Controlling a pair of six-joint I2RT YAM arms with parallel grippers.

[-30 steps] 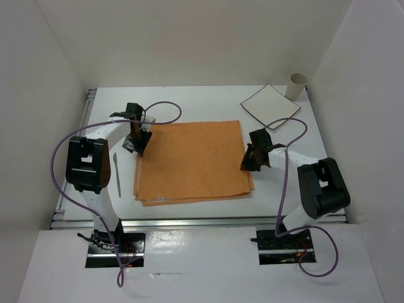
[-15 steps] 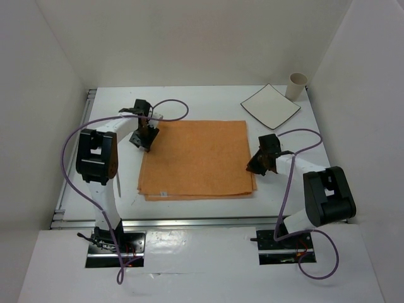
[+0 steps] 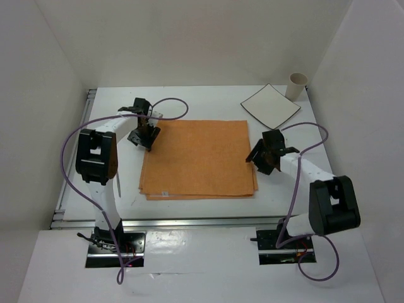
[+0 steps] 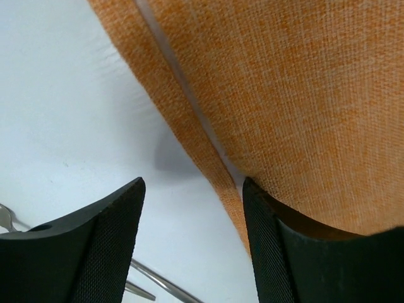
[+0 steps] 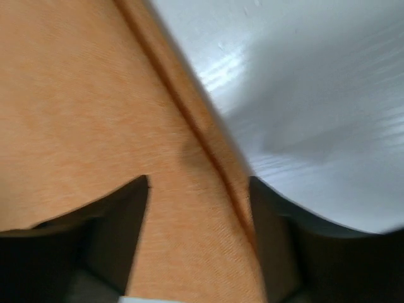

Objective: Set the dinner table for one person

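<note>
Orange placemat (image 3: 199,158) flat on worktop (image 3: 208,101). I see left claw (image 3: 144,136), right claw (image 3: 264,158) spread, empty, at its edges. Square plate (image 3: 270,105), cup (image 3: 297,85) far right, unplaced.

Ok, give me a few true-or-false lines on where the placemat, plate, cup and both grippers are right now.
1. The square white plate sits on the orange placemat. False: it lies on the bare dinner table, far right, apart from the placemat.
2. The paper cup stands upright at the far right corner, beside the plate. True.
3. The left gripper is shut on the placemat. False: it is open at the placemat's far left corner.
4. The right gripper is open over the placemat's right edge. True.
5. A metal utensil lies on the table left of the placemat. True.
</note>
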